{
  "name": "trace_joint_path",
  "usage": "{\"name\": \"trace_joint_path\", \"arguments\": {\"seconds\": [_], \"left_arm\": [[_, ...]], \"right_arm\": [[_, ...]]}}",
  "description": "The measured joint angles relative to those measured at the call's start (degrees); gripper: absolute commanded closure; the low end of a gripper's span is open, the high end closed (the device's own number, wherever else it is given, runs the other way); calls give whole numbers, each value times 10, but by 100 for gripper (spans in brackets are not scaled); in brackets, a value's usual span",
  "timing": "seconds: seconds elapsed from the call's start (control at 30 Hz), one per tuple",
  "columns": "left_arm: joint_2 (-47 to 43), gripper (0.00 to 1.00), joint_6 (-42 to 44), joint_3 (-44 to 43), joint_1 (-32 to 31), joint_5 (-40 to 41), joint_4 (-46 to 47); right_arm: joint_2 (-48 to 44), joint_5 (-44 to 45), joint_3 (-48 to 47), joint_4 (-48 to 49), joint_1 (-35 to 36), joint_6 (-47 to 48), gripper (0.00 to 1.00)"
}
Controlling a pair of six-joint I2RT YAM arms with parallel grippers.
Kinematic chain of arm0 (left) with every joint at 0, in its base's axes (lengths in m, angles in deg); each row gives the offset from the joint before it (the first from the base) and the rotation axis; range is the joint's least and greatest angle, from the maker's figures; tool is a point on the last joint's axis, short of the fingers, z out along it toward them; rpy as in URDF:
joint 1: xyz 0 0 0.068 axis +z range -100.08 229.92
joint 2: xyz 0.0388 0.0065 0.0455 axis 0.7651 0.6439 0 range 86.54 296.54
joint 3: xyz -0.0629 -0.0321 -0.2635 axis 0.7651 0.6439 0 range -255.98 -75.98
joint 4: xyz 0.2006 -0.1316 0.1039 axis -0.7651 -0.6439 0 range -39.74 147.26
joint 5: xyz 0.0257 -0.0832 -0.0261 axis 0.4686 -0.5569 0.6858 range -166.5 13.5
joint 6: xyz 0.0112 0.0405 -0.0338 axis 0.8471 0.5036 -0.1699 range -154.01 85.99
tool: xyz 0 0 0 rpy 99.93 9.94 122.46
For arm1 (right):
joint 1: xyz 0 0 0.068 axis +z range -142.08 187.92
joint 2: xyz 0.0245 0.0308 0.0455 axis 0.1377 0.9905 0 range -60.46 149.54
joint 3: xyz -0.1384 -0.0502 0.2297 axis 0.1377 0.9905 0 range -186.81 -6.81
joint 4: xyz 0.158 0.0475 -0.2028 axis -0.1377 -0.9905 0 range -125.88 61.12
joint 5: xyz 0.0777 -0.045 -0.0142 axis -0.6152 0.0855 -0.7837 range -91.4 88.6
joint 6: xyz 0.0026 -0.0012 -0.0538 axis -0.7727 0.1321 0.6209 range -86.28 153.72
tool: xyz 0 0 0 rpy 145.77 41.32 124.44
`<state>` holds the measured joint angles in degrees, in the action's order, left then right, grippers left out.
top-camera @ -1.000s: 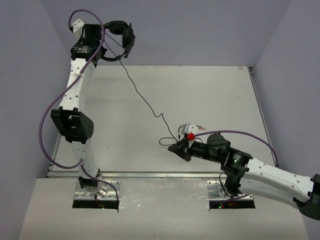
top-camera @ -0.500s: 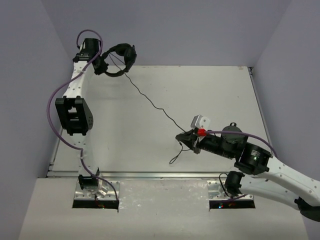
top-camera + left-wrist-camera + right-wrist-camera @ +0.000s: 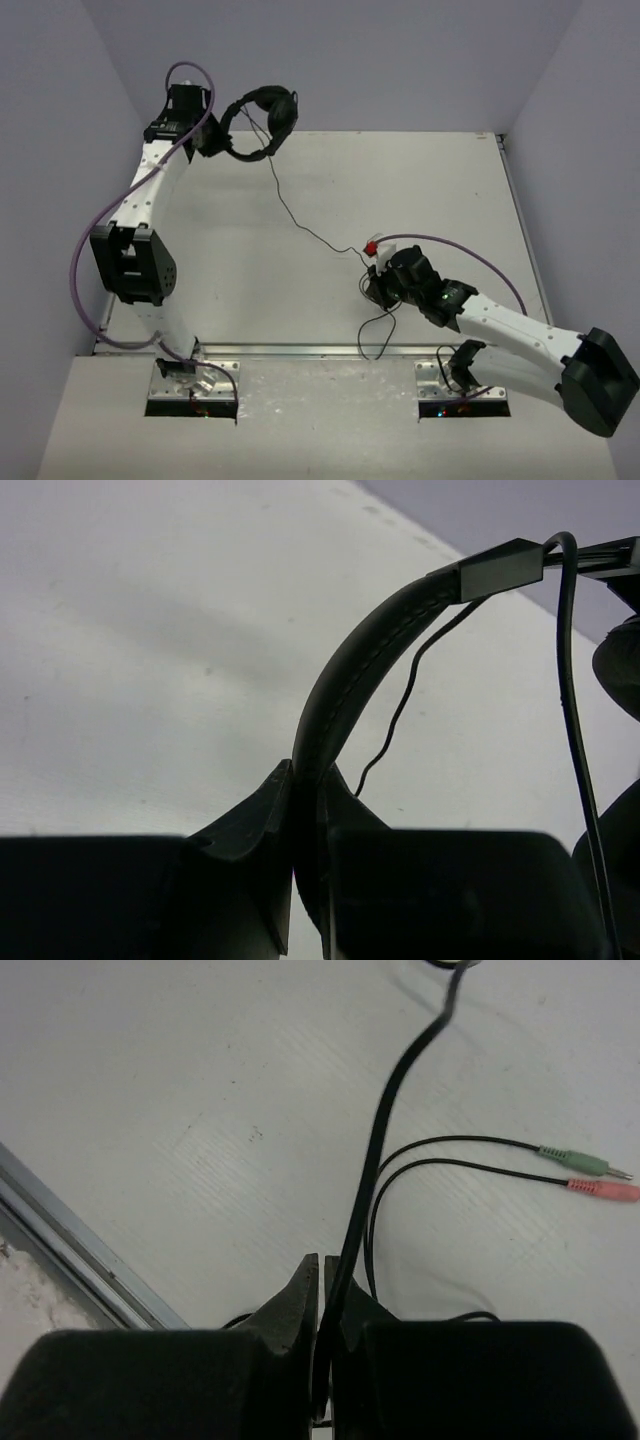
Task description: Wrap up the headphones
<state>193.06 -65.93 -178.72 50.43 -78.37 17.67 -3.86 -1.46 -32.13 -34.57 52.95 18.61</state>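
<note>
Green plug (image 3: pixel 578 1162), pink plug (image 3: pixel 602 1190), right-wrist only

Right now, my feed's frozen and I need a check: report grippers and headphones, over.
Left gripper shut on headband of headphones, held up far left. Right gripper shut on cable near front edge. Plugs loose on table, no obstruction seen.

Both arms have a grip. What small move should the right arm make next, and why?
Probably lift the right gripper, shut on the cable, toward the headphones to start a loop. The left gripper clamps the headband off the table, while most of the cable hangs loose between the two arms.
</note>
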Motion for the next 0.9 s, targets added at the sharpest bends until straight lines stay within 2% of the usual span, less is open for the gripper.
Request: {"name": "trace_joint_path", "arguments": {"seconds": [0.03, 0.1, 0.23, 0.33, 0.47, 0.57, 0.7, 0.9], "left_arm": [[-34, 100, 6, 0, -18, 5, 5], [-92, 100, 20, -2, -48, 7, 15], [-157, 100, 47, -33, -98, 4, 12], [-165, 100, 71, -87, -137, 7, -12], [-163, 100, 97, -132, -177, 18, -70], [-166, 100, 115, -144, -207, 30, -104], [-180, 100, 134, -136, -239, 40, -143], [-223, 100, 146, -84, -278, 47, -162]], "right_arm": [[6, -6, 6, 2, -11, -6, 49], [28, -38, 6, 10, -21, -22, 3], [67, -78, -40, 28, -21, -24, 1], [43, -122, -42, 74, -41, -24, 1], [25, -206, -61, 138, -138, -30, 1], [60, -253, -110, 177, -188, -31, 1], [137, -301, -195, 223, -195, -29, 1], [246, -368, -248, 323, -238, -36, 5]]}}
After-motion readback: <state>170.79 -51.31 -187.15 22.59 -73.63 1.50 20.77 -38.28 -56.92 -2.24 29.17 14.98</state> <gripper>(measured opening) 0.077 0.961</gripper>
